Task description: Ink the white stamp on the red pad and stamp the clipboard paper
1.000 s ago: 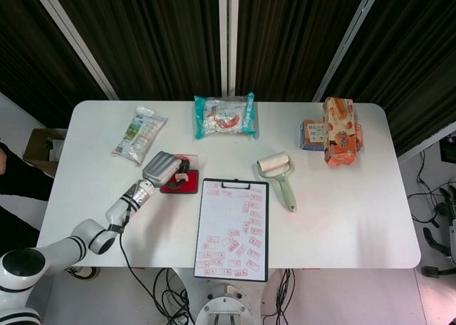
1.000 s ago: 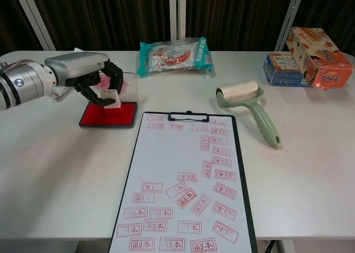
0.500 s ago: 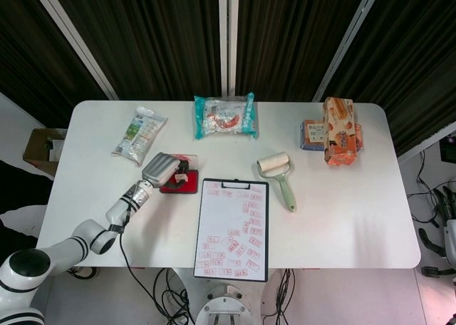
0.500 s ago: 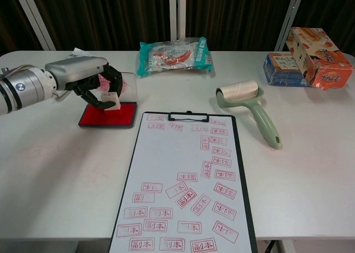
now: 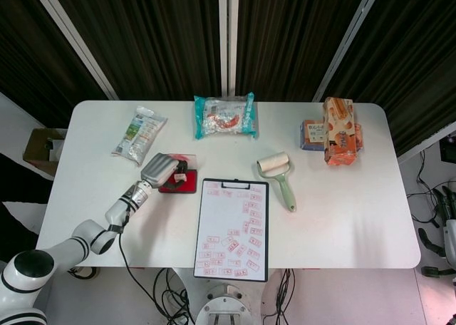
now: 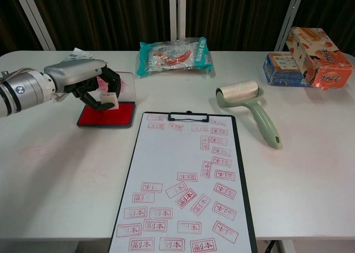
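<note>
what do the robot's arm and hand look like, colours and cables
The left hand has a smooth silver-grey shell with black fingers. Its wrist is a ribbed metallic cylinder; the left arm is white with black joint bands, and a black cable runs down from it. The right hand isn't clearly visible.

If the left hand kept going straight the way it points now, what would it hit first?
Most likely the teal snack bag: the left hand, holding the white stamp over the red pad, points forward and to the right, toward that bag. Depth is uncertain.

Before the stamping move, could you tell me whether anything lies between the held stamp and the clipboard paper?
Nothing visible does. The left hand holds the white stamp over the red ink pad; bare table separates it from the clipboard paper.
</note>
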Robot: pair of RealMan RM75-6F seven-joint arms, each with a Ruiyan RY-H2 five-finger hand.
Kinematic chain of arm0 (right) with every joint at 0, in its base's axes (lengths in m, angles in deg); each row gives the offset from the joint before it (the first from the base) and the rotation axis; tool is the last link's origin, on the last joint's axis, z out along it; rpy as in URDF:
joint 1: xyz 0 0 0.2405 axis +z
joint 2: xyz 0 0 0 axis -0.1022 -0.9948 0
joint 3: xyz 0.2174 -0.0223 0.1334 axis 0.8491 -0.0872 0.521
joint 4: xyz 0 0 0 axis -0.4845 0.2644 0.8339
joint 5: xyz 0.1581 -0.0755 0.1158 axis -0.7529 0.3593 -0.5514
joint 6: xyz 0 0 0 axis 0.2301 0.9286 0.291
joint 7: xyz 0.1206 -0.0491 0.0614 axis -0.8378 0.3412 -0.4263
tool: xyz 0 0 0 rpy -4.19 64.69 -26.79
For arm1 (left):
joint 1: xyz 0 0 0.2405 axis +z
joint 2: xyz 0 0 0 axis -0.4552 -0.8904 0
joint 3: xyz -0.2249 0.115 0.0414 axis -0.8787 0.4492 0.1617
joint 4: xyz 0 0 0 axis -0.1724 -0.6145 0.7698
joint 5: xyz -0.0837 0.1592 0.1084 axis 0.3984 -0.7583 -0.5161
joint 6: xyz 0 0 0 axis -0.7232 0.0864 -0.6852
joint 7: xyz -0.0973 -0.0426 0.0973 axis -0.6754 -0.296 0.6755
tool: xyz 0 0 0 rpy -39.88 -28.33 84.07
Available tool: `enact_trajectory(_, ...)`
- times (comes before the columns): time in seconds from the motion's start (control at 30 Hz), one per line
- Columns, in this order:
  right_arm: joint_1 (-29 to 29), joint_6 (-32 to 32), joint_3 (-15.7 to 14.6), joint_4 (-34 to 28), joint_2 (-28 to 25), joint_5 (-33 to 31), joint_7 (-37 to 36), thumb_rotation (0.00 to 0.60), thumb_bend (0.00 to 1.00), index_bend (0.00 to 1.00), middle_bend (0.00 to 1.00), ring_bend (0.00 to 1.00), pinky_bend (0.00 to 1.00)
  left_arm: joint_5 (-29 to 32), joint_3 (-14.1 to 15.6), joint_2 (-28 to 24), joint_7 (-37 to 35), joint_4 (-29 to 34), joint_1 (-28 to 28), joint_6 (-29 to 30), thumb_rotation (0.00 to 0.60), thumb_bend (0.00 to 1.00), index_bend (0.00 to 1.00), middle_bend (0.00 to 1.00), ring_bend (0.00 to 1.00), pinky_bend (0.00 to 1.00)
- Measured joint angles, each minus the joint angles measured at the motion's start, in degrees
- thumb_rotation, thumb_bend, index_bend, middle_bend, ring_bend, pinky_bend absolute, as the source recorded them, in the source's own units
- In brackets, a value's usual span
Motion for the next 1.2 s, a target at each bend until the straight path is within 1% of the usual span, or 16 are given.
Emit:
enact_trajectory(0.33,-0.35,0.22,0.02,0.37,0.11,-0.38,-0.37,0.6,0.24,0.0,0.0,0.0,0.0,0.11,-0.11,0.13,-0.45,-0.56,0.04,0.49,0.6,0.42,0.69,0.7,1.0,1.0)
enact_trajectory(0.53,-0.51,0.58,0.2,0.74,0.05,-0.43,-0.97,0.6,0.24,0.0,0.0,0.0,0.0,0.36,-0.92,-1.63,-1.03,2.53,-0.06,1.5,0.6,0.42,0.69,0.7,1.0,1.0)
enact_trajectory(0.63,-0.53,0.55,0.27,1.06,0.12,-0.51,-1.43,0.6,0.24,0.0,0.0,0.0,0.0,-0.02,-1.02,-3.59,-0.92,5.99,-0.03,2.42,0.6,0.43,0.69,0.7,1.0,1.0)
enact_trajectory(0.8,-0.43,0.14,0.06,1.76,0.55,-0.32,-1.76,0.6,0.24,0.0,0.0,0.0,0.0,-1.64,-0.7,-8.61,-0.1,15.64,0.11,4.54,0.6,0.45,0.69,0.7,1.0,1.0)
enact_trajectory(0.93,-0.36,0.12,-0.02,1.9,0.82,-0.1,-1.76,0.6,0.24,0.0,0.0,0.0,0.0,-3.02,-0.27,-11.8,2.8,23.6,0.25,6.04,0.6,0.44,0.69,0.7,1.0,1.0)
enact_trajectory(0.97,-0.33,0.12,-0.04,1.85,0.89,-0.03,-1.75,0.6,0.24,0.0,0.0,0.0,0.0,-3.3,-0.1,-12.21,4.11,25.71,0.29,6.27,0.6,0.44,0.69,0.7,1.0,1.0)
enact_trajectory(1.07,-0.33,0.26,-0.14,1.73,0.91,0.27,-1.67,0.6,0.24,0.0,0.0,0.0,0.0,-3.72,0.42,-12.1,8.04,28.69,0.24,6.19,0.6,0.43,0.69,0.7,1.0,1.0)
enact_trajectory(1.2,-0.51,0.42,-0.28,1.63,0.68,0.36,-1.68,0.6,0.24,0.0,0.0,0.0,0.0,-3.57,0.86,-9.81,11.63,29.6,-0.11,4.95,0.6,0.43,0.69,0.7,1.0,1.0)
